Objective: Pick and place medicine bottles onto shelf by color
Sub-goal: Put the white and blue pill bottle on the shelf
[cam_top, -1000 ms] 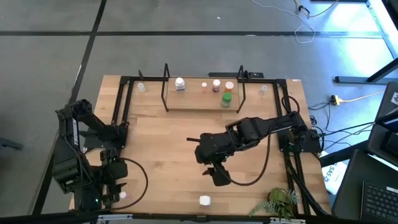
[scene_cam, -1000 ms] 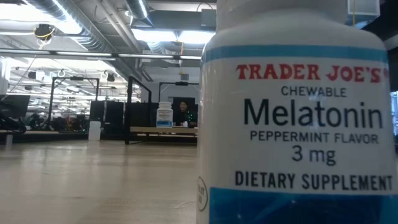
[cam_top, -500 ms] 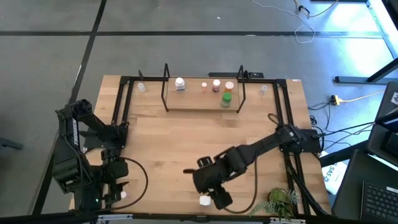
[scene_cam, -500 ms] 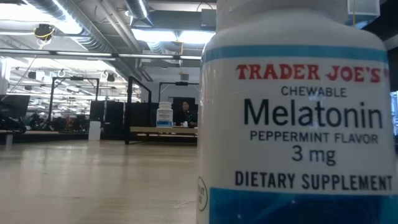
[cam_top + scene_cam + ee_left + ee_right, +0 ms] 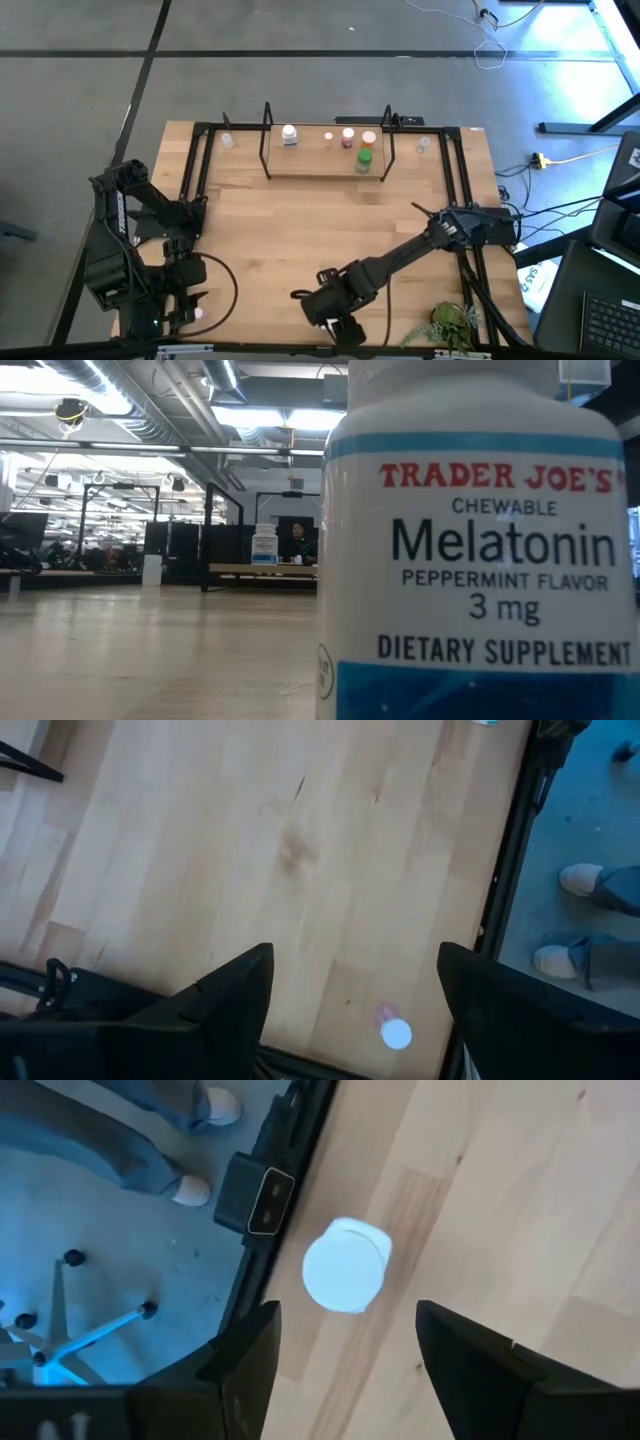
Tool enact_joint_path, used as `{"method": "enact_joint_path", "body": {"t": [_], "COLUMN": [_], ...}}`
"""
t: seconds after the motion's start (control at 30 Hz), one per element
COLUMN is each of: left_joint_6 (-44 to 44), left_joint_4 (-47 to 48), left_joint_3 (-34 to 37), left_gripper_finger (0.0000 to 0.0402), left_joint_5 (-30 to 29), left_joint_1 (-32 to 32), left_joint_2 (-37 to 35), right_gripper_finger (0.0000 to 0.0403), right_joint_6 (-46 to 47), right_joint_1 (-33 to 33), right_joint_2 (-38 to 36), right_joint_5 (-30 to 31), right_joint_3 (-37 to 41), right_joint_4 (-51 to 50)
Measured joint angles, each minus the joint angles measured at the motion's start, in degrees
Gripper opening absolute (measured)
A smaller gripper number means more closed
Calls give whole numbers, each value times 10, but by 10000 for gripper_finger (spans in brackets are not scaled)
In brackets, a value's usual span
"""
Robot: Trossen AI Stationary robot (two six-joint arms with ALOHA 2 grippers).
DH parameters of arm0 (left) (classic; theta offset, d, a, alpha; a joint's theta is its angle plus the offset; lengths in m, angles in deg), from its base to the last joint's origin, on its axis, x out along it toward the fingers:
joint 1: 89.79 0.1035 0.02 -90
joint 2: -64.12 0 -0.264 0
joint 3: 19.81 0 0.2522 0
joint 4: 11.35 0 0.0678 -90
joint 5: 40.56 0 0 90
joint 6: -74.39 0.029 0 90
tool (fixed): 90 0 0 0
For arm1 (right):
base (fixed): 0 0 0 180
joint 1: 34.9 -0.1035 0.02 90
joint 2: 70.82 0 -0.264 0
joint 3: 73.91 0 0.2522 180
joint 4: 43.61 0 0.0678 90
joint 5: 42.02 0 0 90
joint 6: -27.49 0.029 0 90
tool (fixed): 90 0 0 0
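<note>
A white-capped medicine bottle [image 5: 345, 1265] stands on its base near the table's front edge; the low view shows its Melatonin label [image 5: 480, 560] close up. My right gripper [image 5: 345, 1370] is open just above it, with the bottle ahead of the fingertips and untouched; in the high view the gripper [image 5: 340, 326] hides the bottle. The shelf [image 5: 325, 168] stands at the far edge and bears a white bottle [image 5: 289, 133], pink and orange ones [image 5: 348, 135] and a green one [image 5: 365, 160]. My left gripper [image 5: 350, 1010] is open at the near left, beside a small white-capped bottle [image 5: 395, 1033].
A leafy plant [image 5: 450, 322] lies at the near right corner. Black frame rails [image 5: 195, 170] run along both table sides. A small black camera box [image 5: 258, 1198] sits at the front edge beside the bottle. A person's shoes [image 5: 585, 880] stand beyond that edge. Bare wood lies mid-table.
My right gripper has swung from mid-table toward the near edge and a little left. It now stands over the white bottle, which it hides in the high view. The bottle has not moved.
</note>
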Motion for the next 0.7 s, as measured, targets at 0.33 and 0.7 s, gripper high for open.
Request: {"method": "enact_joint_path", "body": {"t": [0.33, 0.7], "left_joint_6": [4, 4], "left_joint_4": [0, 0], "left_joint_3": [0, 0], "left_gripper_finger": [276, 276], "left_joint_5": [-6, -6], "left_joint_1": [0, 0], "left_joint_2": [0, 0], "right_gripper_finger": [234, 234], "right_joint_6": [38, 39], "right_joint_1": [-6, -7], "right_joint_2": [32, 48], "right_joint_5": [-6, 1], "right_joint_3": [0, 0], "right_joint_4": [5, 8]}}
